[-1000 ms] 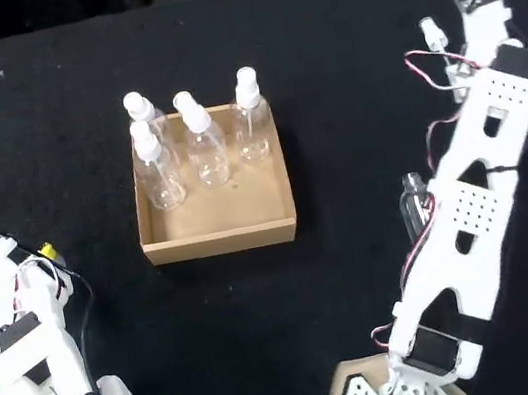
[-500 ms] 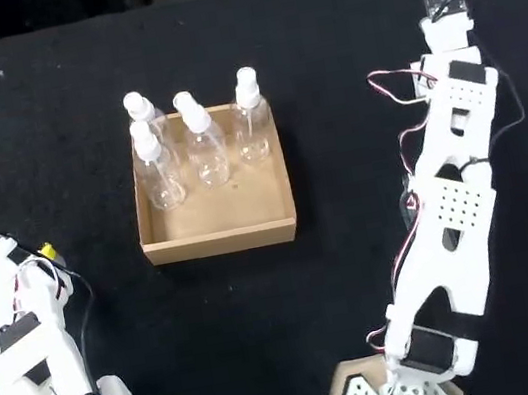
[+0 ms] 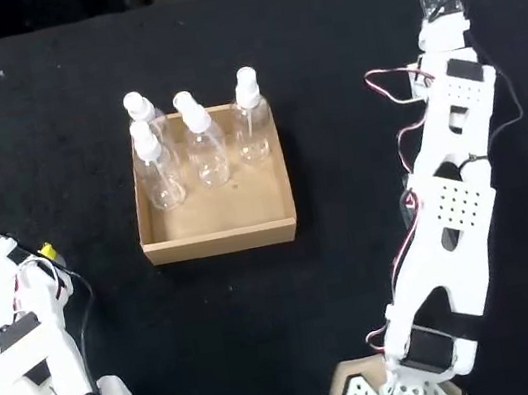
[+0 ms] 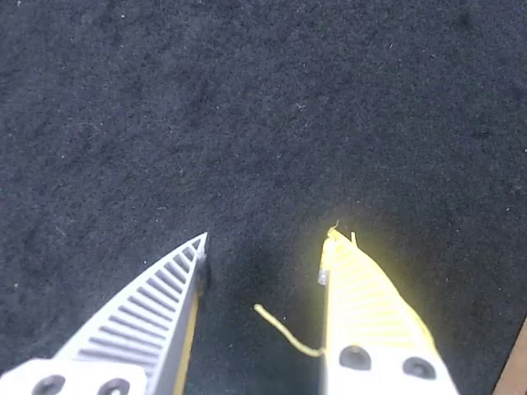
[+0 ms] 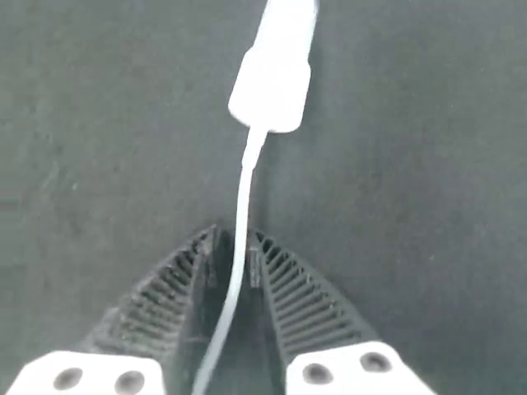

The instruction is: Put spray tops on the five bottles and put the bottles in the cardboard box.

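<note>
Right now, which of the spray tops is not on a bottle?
The spray top in the right gripper, which is shut on its thin tube. The other four sit on bottles at the cardboard box's far end.

through the right wrist camera i see the fingers (image 5: 177, 284) closed on the thin white tube (image 5: 244, 185) of a spray top (image 5: 272, 82). the tube passes between the two ribbed dark inner faces, and there is almost no gap beside it. the white head of the spray top lies beyond the fingertips, apart from them, and it points away from the camera. under all this is the dark bench (image 5: 428, 148). i cannot tell if the head touches the bench or hangs above it.
</note>
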You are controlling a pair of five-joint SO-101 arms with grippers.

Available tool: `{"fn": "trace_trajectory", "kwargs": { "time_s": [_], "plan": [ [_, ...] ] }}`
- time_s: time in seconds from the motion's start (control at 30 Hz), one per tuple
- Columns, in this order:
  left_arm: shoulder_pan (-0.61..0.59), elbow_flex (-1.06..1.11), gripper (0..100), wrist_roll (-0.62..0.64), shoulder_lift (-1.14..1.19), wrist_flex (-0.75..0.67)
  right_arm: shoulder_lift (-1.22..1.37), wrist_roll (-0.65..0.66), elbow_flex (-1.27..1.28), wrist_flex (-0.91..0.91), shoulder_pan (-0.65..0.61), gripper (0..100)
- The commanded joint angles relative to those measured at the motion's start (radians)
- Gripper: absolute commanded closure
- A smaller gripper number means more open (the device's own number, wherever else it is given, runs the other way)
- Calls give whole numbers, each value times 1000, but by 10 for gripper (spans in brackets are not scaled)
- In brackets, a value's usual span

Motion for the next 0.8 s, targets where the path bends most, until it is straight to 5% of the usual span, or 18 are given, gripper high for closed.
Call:
{"fn": "trace_trajectory", "kwargs": {
  "time_s": [0.0,0.2,0.43,0.67,0.77],
  "plan": [
    [8,-13,798,-8,-29,-21,-65,-41,-127,173,-48,989],
    [4,-13,798,-8,-29,-21,-64,-184,-366,396,-89,989],
    [4,-13,798,-8,-29,-21,-64,-295,-478,414,-97,985],
    [4,-13,798,-8,-29,-21,-24,-299,-397,126,-77,789],
    [4,-13,798,-8,-29,-21,10,-299,-371,23,-71,789]
  ]
}}
